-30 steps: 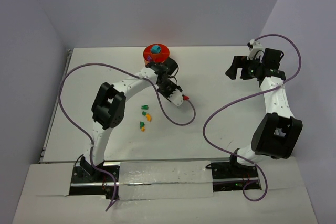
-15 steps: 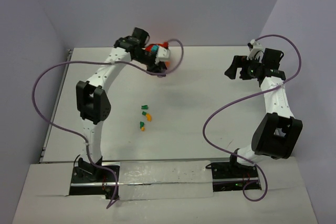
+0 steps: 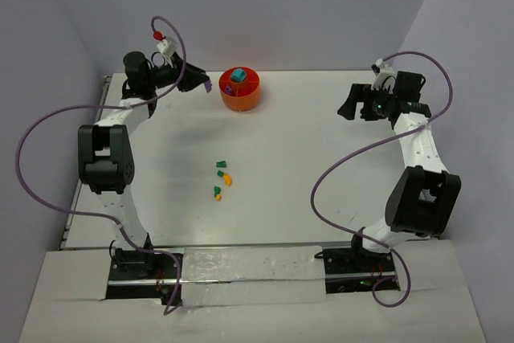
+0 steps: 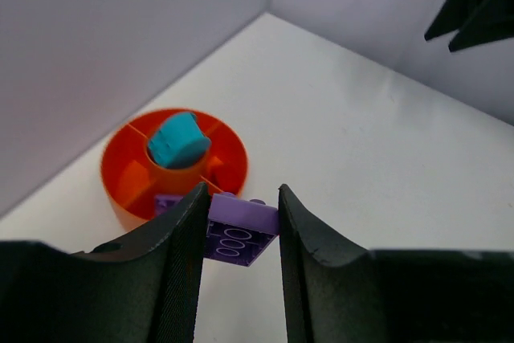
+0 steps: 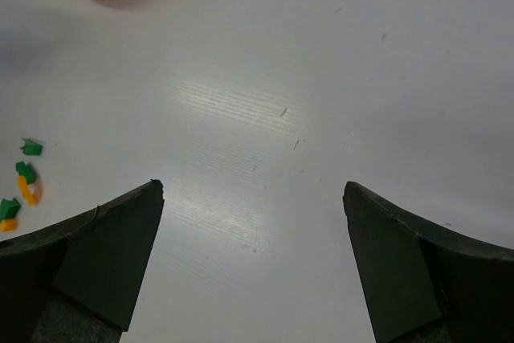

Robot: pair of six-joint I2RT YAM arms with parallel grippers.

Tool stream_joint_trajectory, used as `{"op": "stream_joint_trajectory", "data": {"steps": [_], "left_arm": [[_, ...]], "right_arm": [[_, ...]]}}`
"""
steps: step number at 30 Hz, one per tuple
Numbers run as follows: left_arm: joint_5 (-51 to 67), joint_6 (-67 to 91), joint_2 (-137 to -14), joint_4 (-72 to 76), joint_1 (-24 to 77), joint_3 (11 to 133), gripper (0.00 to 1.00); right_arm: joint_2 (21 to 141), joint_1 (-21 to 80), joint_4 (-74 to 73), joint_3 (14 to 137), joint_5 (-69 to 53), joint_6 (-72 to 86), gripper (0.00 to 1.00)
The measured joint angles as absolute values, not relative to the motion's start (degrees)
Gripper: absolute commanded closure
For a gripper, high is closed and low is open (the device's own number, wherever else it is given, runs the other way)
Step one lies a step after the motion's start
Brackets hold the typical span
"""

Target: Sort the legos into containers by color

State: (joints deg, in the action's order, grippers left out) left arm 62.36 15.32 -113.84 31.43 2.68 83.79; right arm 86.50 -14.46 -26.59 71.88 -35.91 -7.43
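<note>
Your left gripper (image 4: pixel 240 194) is clamped on a purple lego (image 4: pixel 238 232), pinched between both fingers at the bottom centre of the left wrist view. Just beyond it, toward the left, sits the orange tub (image 4: pixel 120 182), with a teal lego (image 4: pixel 177 139) lying over its middle. Your right gripper (image 5: pixel 252 192) stands wide apart over the table (image 5: pixel 281 78), gripping nothing; green and orange-yellow legos (image 5: pixel 26 173) lie at that frame's left edge.

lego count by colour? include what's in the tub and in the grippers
purple legos: 2 (one in the left gripper, one in the tub)
teal legos: 1
green legos: 3
orange legos: 2
Total: 8
</note>
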Motion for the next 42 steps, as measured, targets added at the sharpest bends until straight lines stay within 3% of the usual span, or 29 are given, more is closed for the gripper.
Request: {"op": "stream_joint_trajectory", "data": {"steps": [7,14,42], "left_arm": [[55.7,25.3,-121.4,53.2,2.7,85.5,1.00],[53.9,31.0,-129.5,64.4,3.9,85.7,1.00],[56.5,28.9,-140.4,65.8,6.3,97.9,0.96]], "right_arm": [[87.9,-13.4,-27.4,73.4,-34.2,-7.3,0.00],[89.3,-13.2,-28.6,75.4,-32.5,-7.3,0.00],[92.2,-11.5,-30.7,77.3,-31.0,-7.4,0.00]]}}
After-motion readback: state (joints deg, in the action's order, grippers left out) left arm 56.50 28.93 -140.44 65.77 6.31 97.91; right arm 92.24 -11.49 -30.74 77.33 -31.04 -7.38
